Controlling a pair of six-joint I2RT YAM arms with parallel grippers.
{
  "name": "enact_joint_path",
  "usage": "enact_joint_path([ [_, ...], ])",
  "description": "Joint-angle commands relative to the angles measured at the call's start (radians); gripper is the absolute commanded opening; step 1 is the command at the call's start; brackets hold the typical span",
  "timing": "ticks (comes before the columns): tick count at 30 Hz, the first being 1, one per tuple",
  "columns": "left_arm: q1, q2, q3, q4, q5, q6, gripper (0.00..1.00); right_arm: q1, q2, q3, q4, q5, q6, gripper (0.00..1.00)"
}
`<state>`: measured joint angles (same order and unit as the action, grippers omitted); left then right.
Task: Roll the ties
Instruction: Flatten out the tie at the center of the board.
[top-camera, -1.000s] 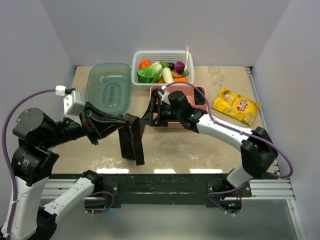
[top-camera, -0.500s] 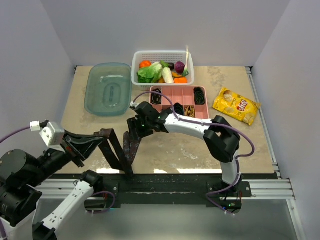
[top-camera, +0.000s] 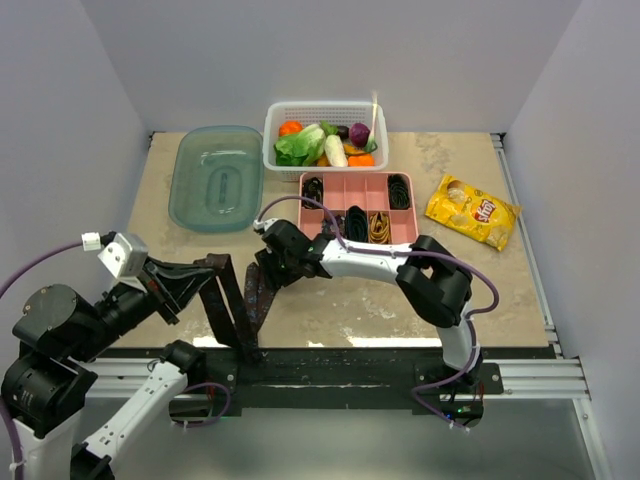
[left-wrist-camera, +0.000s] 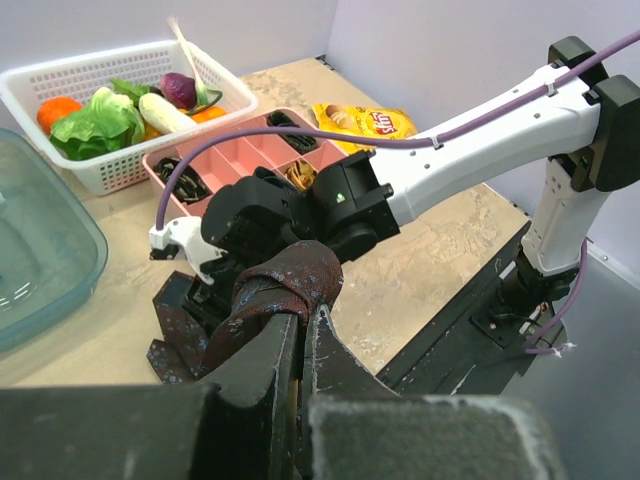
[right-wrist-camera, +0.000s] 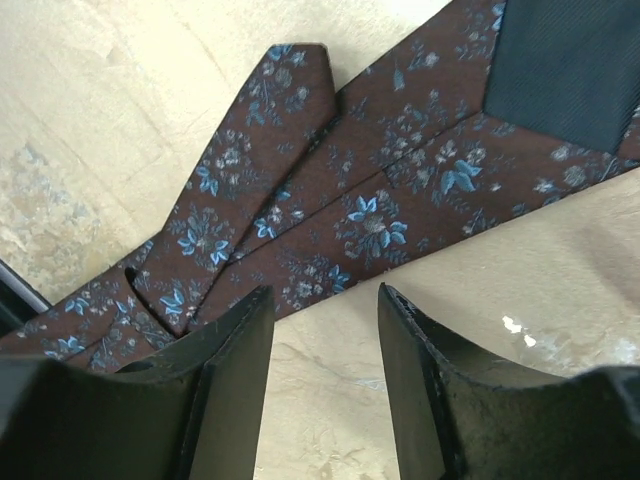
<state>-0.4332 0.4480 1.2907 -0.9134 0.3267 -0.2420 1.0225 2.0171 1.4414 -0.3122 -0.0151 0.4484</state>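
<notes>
One of the ties, dark brown-maroon with small blue flowers, hangs from my left gripper down toward the table's near edge. Its other part lies folded on the table by my right gripper. In the left wrist view the left gripper is shut on a fold of the tie. Seen from the right wrist, the right gripper stands open just above the table at the edge of the tie, with nothing between its fingers. The pointed end and a dark lining show.
A pink compartment tray behind the right arm holds black coils and a gold coil. A white basket of vegetables, a teal container and a yellow chip bag stand further back. A black rail runs along the near edge.
My left gripper has pulled the tie from mid-table toward the near left. The right gripper came from the pink tray down to the tie, its jaws narrowing.
</notes>
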Motion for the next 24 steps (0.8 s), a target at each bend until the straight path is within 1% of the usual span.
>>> enact_joint_path([
  [1,-0.001,0.024,-0.008,0.074,0.011,0.029,0.0,0.001,-0.095,-0.033,0.123,0.072,-0.031,0.49],
  [2,-0.001,0.026,-0.011,0.079,0.011,0.03,0.0,0.001,-0.093,-0.036,0.14,0.075,-0.036,0.48],
  [4,-0.001,0.027,-0.014,0.088,0.011,0.03,0.0,0.001,-0.057,-0.001,0.144,0.075,-0.056,0.4],
  [6,-0.001,0.032,-0.022,0.091,0.012,0.033,0.0,0.001,-0.009,0.025,0.137,0.079,-0.063,0.37],
  [8,-0.001,0.035,-0.027,0.097,0.017,0.035,0.0,0.001,0.012,0.04,0.146,0.102,-0.065,0.29],
  [9,-0.001,0.035,-0.027,0.1,0.018,0.036,0.0,0.001,0.02,0.037,0.154,0.106,-0.063,0.25],
  [10,-0.001,0.034,-0.03,0.103,0.02,0.036,0.0,0.001,0.034,0.028,0.182,0.107,-0.063,0.18],
  [12,-0.001,0.037,-0.033,0.108,0.021,0.035,0.0,0.001,0.063,0.034,0.188,0.118,-0.057,0.08],
  [13,-0.001,0.038,-0.037,0.116,0.025,0.036,0.0,0.001,0.098,0.051,0.177,0.119,-0.053,0.0],
  [18,-0.001,0.041,-0.041,0.13,0.044,0.035,0.0,0.001,0.158,0.067,0.092,0.133,-0.033,0.0],
  [23,-0.001,0.041,-0.027,0.123,0.034,0.044,0.0,0.001,0.095,-0.018,0.019,0.135,-0.019,0.0],
  [24,-0.001,0.04,-0.025,0.122,0.029,0.046,0.0,0.001,0.083,-0.036,-0.017,0.126,-0.011,0.0],
])
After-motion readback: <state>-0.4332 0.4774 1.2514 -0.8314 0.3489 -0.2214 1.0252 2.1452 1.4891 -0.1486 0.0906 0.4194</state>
